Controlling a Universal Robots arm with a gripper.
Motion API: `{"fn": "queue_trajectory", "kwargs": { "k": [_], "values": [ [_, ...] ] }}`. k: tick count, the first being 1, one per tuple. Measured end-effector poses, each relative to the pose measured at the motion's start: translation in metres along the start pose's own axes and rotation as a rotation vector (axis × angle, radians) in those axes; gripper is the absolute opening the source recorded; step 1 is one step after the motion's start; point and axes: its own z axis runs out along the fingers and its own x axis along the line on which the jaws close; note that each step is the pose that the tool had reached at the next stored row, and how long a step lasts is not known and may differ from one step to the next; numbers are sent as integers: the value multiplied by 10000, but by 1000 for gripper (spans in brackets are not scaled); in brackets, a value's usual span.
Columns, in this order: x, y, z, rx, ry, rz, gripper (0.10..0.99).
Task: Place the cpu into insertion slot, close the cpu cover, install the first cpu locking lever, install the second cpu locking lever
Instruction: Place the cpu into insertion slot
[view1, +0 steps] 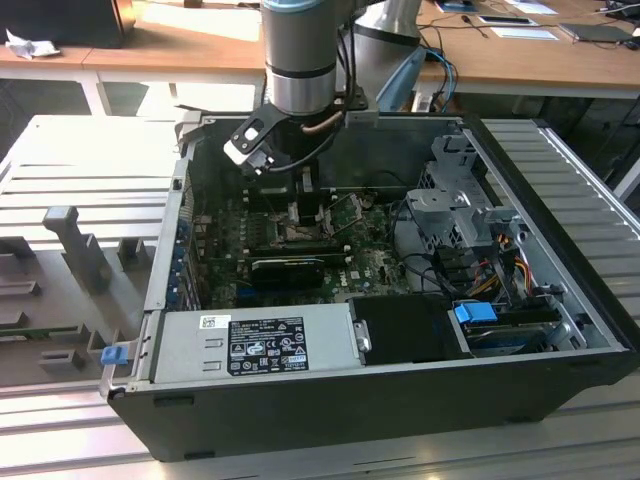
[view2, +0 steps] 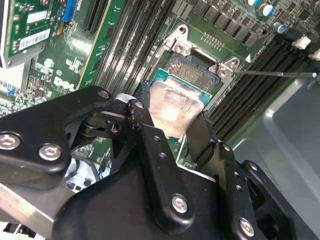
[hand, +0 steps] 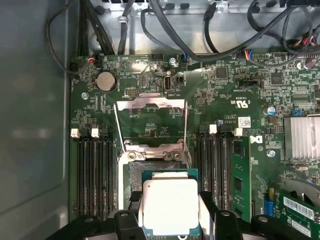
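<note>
Clamping with the gripper on the cpu, pressing black fingers against two opposite edges of the chip and spreading the jaws no wider than the chip itself. Holding the cpu pale metal face up over the insertion slot, covering the part of the socket nearest the fingers and leaving a far strip of dark contacts bare in both wrist views. Not showing clearly whether resting in the socket or hanging just above it.

Showing, in the first wrist view, the cpu cover swung up and open beyond the slot, well apart from the cpu, with thin locking levers running along its two sides. Also showing there the memory slots flanking the socket on both sides, a round coin battery on the green motherboard, and dark cables looping past the board's far edge.

Showing, in the second wrist view, the grip from close in and at a slant, with the socket's silver corner brackets just past the chip.

Giving, in the exterior view, the wider setting: the arm reaching down into an open computer case lying on a grey ribbed worktop, with the grey power supply along the near wall and a metal drive cage toward the exterior view's right.
</note>
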Motion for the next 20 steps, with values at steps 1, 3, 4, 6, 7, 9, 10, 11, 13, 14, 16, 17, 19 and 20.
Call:
{"fn": "queue_trajectory", "kwargs": {
  "k": [1,3,4,6,7,9,10,11,13,14,16,17,19,20],
  "values": [
    [-1,-13,26,0,1,0,529],
    [0,-24,68,0,1,1,529],
    [10,-27,102,1,1,1,529],
    [16,-29,126,0,25,2,529],
    [17,-30,138,1,32,1,529],
    [25,-35,183,2,55,6,529],
    [38,-35,197,2,62,5,529],
    [53,-37,219,1,73,7,529],
    [57,-39,244,0,67,83,529],
    [57,-40,252,-2,63,138,529],
    [61,-42,276,-3,62,174,529],
    [67,-44,300,-3,70,174,529],
    [77,-45,312,-2,73,175,529],
    [82,-46,318,-2,74,174,529]
  ]
}}
